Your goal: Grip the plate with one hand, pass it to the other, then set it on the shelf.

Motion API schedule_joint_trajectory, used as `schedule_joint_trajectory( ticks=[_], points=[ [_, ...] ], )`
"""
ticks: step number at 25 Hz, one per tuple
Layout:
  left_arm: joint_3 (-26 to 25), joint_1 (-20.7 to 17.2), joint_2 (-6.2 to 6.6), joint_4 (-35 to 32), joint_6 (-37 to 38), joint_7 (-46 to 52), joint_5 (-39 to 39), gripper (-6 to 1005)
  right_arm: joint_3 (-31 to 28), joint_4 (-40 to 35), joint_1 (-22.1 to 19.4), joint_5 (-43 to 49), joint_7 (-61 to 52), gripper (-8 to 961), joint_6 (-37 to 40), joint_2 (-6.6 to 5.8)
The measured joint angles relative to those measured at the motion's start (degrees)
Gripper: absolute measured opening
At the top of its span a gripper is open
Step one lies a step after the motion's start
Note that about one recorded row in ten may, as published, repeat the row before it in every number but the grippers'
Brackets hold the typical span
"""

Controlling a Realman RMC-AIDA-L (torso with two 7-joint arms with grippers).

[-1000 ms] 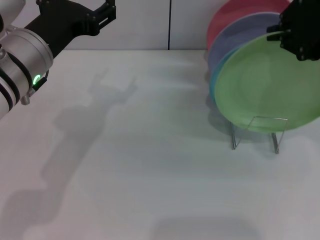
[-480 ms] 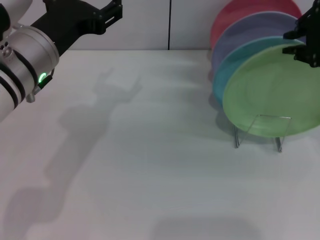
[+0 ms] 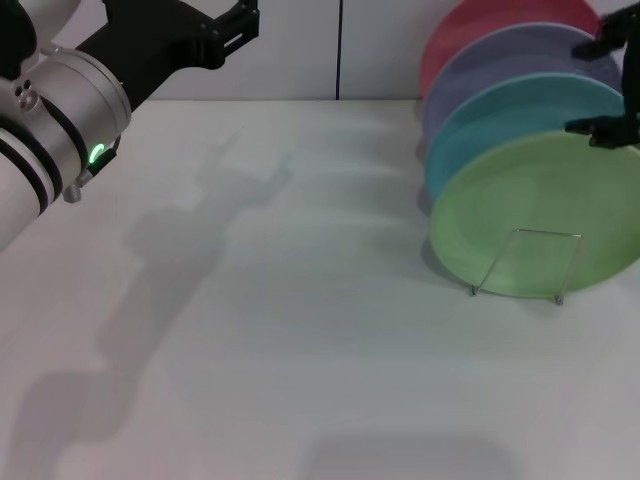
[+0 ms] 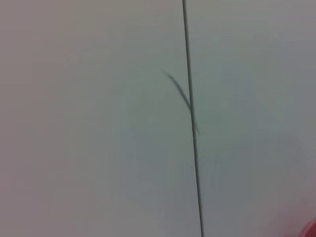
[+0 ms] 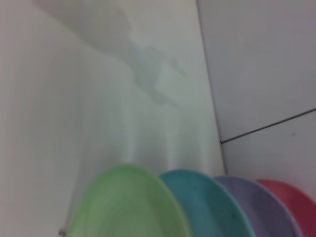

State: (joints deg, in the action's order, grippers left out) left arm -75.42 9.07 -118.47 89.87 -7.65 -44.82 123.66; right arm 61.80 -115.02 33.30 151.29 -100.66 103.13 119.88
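No brand, label or writing can be read on anything in view. The light green plate (image 3: 535,215) stands tilted on edge at the front of the wire dish rack (image 3: 525,262), at the right of the white tabletop (image 3: 300,330), with a teal plate (image 3: 500,105), a lavender plate (image 3: 500,60) and a pink plate (image 3: 480,25) leaning in a row behind it; the right wrist view shows the same four rims side by side. The right end effector (image 3: 612,85) is at the right edge of the head view, above the green plate's upper rim; its two black fingers (image 3: 600,128) stand apart, the lower one just at the rim, and whether it touches the plate cannot be told. It holds nothing. The left end effector (image 3: 245,20) is raised at the upper left, well apart from the plates, its black fingers spread and holding nothing, a green ring light (image 3: 97,154) glowing on its silver wrist. Its wrist camera sees the pale wall (image 4: 98,118) with a dark vertical seam (image 4: 191,118) and a sliver of the pink plate at the lower right corner. The broad middle and front of the tabletop lie open between the two arms, with only shadows across them.
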Motion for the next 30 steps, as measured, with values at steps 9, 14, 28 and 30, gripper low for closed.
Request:
schedule_joint_trajectory(
  ticks=[9, 14, 28, 30],
  points=[
    [0.1, 0.0, 0.09, 0.4, 1.1, -0.4, 0.6, 859, -19.2, -2.8, -0.8, -17.5, -1.7, 715, -4.0, -0.58],
    [0.4, -0.5, 0.06, -0.6, 6.2, -0.6, 3.4, 859, -37.5, 0.6, -8.4, -42.3, -2.6, 714, -10.1, -0.44],
    [8.1, -1.4, 0.22, -30.4, 55.9, 17.6, 12.2, 859, -55.2, 71.5, -32.2, -98.3, 38.1, 714, -0.8, -0.77],
    [7.8, -0.8, 0.34, -35.6, 58.7, 23.8, 13.2, 859, -59.8, 81.6, -32.1, -99.3, 45.2, 713, 2.2, -0.89]
  ],
)
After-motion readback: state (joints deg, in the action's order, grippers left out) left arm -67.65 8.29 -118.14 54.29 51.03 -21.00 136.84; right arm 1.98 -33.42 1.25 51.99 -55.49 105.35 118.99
